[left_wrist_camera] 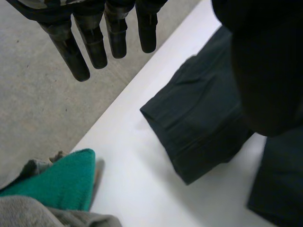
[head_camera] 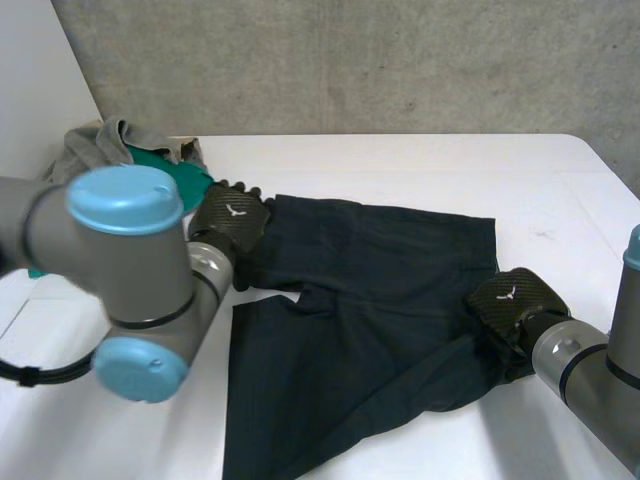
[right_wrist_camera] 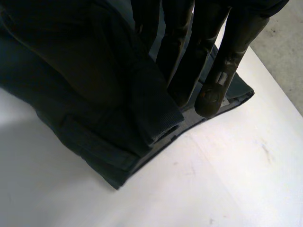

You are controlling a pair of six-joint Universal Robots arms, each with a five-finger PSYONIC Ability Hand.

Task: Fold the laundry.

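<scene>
A dark navy garment (head_camera: 370, 330) lies spread on the white table (head_camera: 420, 165), one leg folded over near the front. My left hand (head_camera: 232, 215) hovers at the garment's far left corner. In the left wrist view its fingers (left_wrist_camera: 94, 47) are straight and hold nothing, with a leg hem (left_wrist_camera: 199, 127) beyond their tips. My right hand (head_camera: 510, 300) is at the garment's right edge. In the right wrist view its fingers (right_wrist_camera: 222, 61) pinch a bunched fold of the cloth (right_wrist_camera: 109, 109) at the hem.
A pile of grey cloth (head_camera: 105, 145) and a green piece (head_camera: 185, 180) sits at the table's far left corner, close to my left hand. The green piece (left_wrist_camera: 61, 182) also lies beside the leg hem. A concrete wall stands behind the table.
</scene>
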